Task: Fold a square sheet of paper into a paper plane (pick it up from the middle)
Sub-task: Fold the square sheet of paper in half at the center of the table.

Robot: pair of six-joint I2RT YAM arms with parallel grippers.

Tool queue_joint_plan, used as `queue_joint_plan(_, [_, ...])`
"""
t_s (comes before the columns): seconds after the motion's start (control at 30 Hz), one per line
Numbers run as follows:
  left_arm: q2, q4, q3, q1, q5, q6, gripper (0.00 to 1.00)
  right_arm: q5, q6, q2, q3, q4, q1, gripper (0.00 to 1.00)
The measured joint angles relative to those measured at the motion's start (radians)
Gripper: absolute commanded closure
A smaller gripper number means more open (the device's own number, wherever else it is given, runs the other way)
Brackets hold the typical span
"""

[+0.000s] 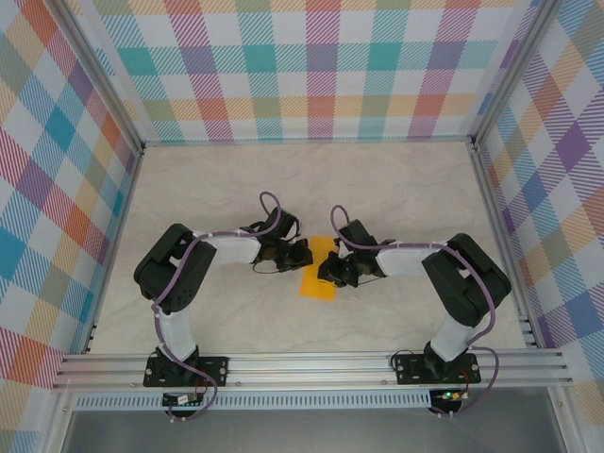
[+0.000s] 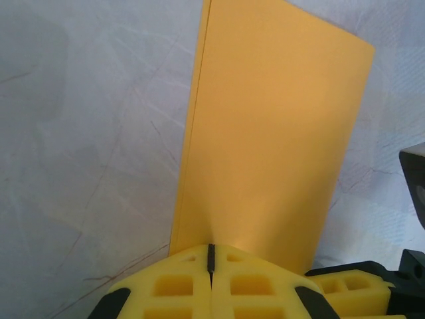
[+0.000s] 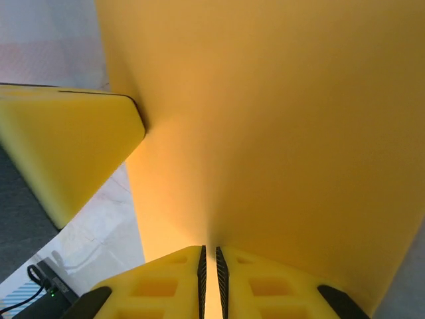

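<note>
The square sheet of paper [image 1: 317,282] is orange-yellow and folded double into a long rectangle, lying mid-table between both arms. In the left wrist view the sheet of paper [image 2: 272,133] runs away from my left gripper [image 2: 211,256], whose jaws are shut with its near edge pinched at the tips. In the right wrist view my right gripper [image 3: 210,256] is part open at the sheet of paper [image 3: 279,119], a sliver of paper showing between the pads. Seen from above, the left gripper [image 1: 302,255] and right gripper [image 1: 330,271] are apart, at either side of the sheet's middle. The paper plane is out of view.
The pale marbled tabletop [image 1: 217,189] stretches round the sheet. Checked walls [image 1: 321,66] and metal frame posts enclose it on three sides. An aluminium rail [image 1: 311,368] carries both arm bases at the near edge.
</note>
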Motion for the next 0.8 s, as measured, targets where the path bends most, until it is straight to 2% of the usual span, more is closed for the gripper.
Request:
queue_joint_plan(0.2, [0.000,0.001,-0.001,-0.001,-0.001,-0.007,1.00,-0.051,0.000,-0.077,-0.115,0.049,-0.003,0.83])
queue_joint_plan(0.47, [-0.002,0.001,-0.001,-0.001,-0.002,-0.015,1.00,-0.063,-0.025,-0.224,-0.179,-0.143,-0.002,0.82])
queue_joint_plan(0.63, [-0.008,-0.010,0.003,-0.002,-0.008,-0.008,0.99,0.008,-0.057,-0.292,-0.095,-0.224,-0.003,0.82])
queue_joint_plan(0.8, [-0.022,-0.112,0.040,-0.002,-0.052,0.024,0.93,0.087,-0.103,-0.178,0.074,-0.204,-0.029,0.84])
